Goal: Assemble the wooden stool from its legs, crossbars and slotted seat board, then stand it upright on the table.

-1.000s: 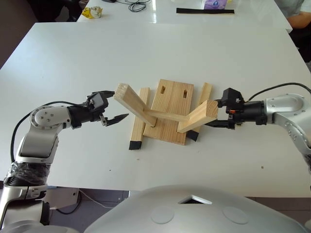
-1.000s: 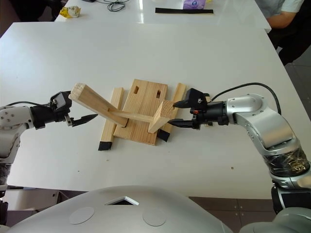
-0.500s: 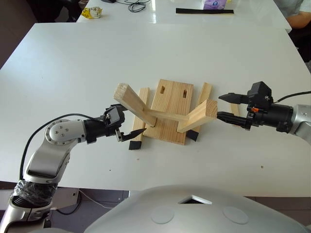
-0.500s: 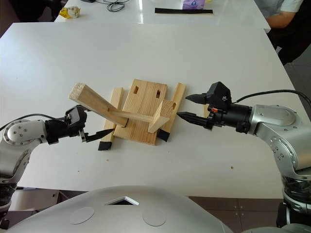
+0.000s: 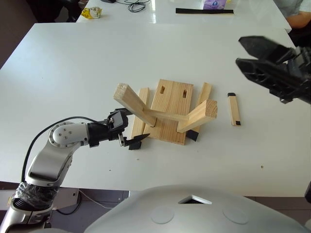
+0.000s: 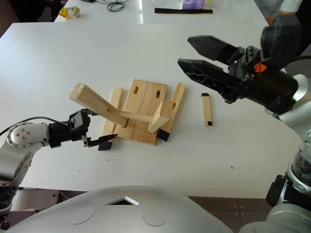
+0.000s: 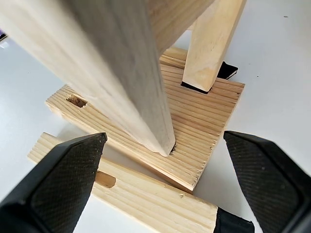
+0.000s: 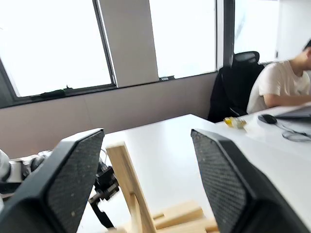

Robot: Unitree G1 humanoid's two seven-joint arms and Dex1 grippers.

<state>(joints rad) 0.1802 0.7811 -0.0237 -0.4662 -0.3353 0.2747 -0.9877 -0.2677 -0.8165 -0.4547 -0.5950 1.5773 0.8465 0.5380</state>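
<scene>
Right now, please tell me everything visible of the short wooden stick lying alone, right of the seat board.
The short stick is a slim, pale wooden bar with a black tip at each end. It lies flat on the white table, pointing away from the robot, apart from the seat board. Only the table touches it; the open right tool is raised clear.

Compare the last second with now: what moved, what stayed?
The right gripper pulled back from the pale wooden leg-and-crossbar frame and rose clear, jaws open, uncovering a short black-tipped wooden bar. The left gripper shifted from the frame's upper end to its foot, open. Frame, slotted seat board and flat loose legs stayed put.
</scene>
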